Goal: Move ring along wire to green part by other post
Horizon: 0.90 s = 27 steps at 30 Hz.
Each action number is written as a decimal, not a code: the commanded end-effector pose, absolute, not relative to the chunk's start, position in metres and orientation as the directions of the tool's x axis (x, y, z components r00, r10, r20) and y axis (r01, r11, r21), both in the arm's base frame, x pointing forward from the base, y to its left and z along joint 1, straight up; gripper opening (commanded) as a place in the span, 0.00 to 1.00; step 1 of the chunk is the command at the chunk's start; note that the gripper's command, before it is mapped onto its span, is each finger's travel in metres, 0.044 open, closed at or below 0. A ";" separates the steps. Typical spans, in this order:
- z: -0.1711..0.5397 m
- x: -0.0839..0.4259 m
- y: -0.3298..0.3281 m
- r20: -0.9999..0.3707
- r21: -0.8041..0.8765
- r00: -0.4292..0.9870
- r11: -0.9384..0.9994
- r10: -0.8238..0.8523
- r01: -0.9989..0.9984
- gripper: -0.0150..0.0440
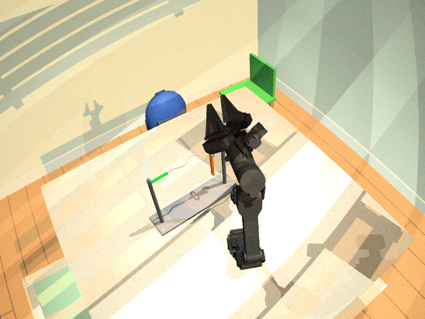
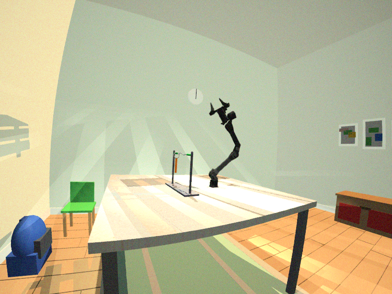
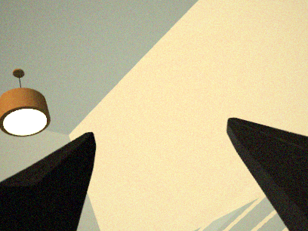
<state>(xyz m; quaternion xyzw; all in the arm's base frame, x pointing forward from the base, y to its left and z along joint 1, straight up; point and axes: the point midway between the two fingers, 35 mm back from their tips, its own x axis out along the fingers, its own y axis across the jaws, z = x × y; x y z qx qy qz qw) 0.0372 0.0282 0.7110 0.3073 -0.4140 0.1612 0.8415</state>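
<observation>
The claw [image 1: 214,99] [image 2: 215,101] [image 3: 162,131] stands wide, holding nothing. Toward the counter's [image 1: 113,274] [image 2: 202,232] far edge in the exterior view, the ring [image 2: 176,155] hangs by a post [image 1: 223,168] [image 2: 173,167], seemingly on green. A hasty descent could knock the handle [image 1: 212,165] [image 2: 176,165] onto grey wire [image 1: 187,162] [image 2: 182,153]. No writing is legible.

Looks like a room in a home: plank floor, green chair [image 1: 262,75] [image 2: 82,196] on the left, framed pictures [image 2: 348,142] and low cabinet [image 2: 363,197] on the right, drum-shaped ceiling lamp [image 3: 24,99] overhead.

top: high, steeply down, table [image 1: 113,274] [image 2: 202,231] | exterior: farther, level, table | wrist: wallward
</observation>
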 end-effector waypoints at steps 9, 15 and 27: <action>0.676 0.113 -0.003 0.691 0.397 0.723 0.839 -0.007 -0.371 0.53; 0.627 0.176 -0.041 0.571 0.387 0.820 0.893 -0.037 -0.229 0.53; 0.502 0.255 -0.113 0.322 0.328 0.945 0.943 -0.061 -0.051 0.53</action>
